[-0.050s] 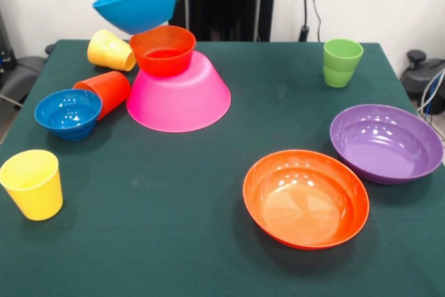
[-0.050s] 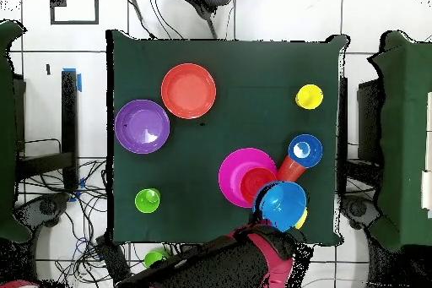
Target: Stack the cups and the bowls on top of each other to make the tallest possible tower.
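Holding tilted, the medium blue bowl (image 1: 136, 1) hangs above and a bit off to one side of the small orange bowl (image 1: 163, 50), which sits upright on the upturned pink bowl (image 1: 179, 92). The gripper itself is hidden behind the blue bowl's far rim in front view but shows at the bowl's rim overhead, and the hand is clamped on the bowl.

Risks from here, my read:
- Blue bowl is wider than the orange one under it. If it goes down off-centre or still tilted, it tips and slides off the pink dome.
- Pushing down could shove the orange bowl sideways; it only rests on the pink bowl's flat base.
- 2 cups lie tipped just below the hand: yellow cup (image 1: 110, 50) and orange-red cup (image 1: 104, 92), with the small blue bowl (image 1: 68, 113) beside them. A falling bowl hits these and scatters them.
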Controlling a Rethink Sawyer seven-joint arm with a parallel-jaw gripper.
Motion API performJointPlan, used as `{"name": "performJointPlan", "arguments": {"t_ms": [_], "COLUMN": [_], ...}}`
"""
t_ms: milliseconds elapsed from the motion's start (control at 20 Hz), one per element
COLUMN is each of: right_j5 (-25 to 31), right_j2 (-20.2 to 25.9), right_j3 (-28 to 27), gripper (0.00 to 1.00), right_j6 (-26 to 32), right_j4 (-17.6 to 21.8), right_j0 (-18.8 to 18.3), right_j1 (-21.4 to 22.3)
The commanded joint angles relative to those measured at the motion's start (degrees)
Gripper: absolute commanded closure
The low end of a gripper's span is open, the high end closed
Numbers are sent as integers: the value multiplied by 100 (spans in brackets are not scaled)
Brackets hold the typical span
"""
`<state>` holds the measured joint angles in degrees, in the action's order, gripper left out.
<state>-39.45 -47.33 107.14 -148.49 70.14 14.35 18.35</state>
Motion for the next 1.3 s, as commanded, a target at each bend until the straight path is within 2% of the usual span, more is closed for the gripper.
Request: {"name": "performJointPlan", "arguments": {"t_ms": [50, 350, 550, 750, 1100, 1300], "right_j5": [-335, -381, -610, -596, -552, -368], "right_j2": [1062, 1052, 1067, 1069, 1055, 990], "right_j3": [116, 106, 74, 51, 45, 45], "gripper": [100, 100, 100, 100, 100, 100], "right_j6": [2093, 2271, 2663, 2510, 2725, 2557], "right_j4": [-445, -562, -838, -741, -837, -632], "right_j0": [-185, -208, -325, -241, -269, -181], "right_j1": [-136, -183, -290, -254, -329, -202]}}
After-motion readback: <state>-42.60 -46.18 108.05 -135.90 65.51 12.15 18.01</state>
